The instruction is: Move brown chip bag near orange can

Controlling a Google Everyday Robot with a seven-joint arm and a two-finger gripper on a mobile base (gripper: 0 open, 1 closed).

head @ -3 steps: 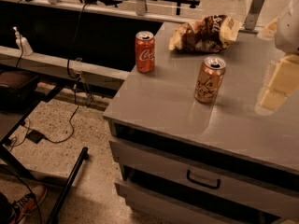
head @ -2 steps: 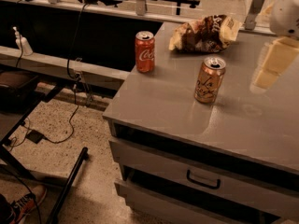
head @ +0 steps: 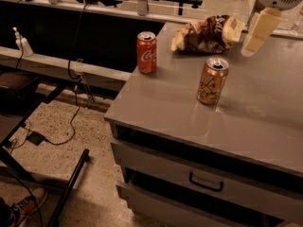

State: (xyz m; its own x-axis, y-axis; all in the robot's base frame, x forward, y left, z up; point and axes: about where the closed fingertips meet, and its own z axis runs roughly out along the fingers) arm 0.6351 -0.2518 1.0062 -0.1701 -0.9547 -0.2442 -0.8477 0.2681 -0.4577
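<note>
The brown chip bag (head: 207,33) lies crumpled on its side at the back of the grey cabinet top (head: 265,108), dark brown with cream ends. The orange can (head: 212,81) stands upright in front of it, about a can's height nearer to me. My gripper (head: 255,32) hangs at the top right, a cream finger pointing down just right of the bag's right end, above the surface. It holds nothing that I can see.
A red Coca-Cola can (head: 147,52) stands upright near the cabinet top's back left edge. Two drawers (head: 206,183) face front below the top. To the left are a dark lower bench (head: 42,65), cables on the floor and a black stand leg (head: 71,188).
The gripper has risen and moved back and left, from beside the orange can's right to just right of the bag's end. The bag and both cans have not moved.
</note>
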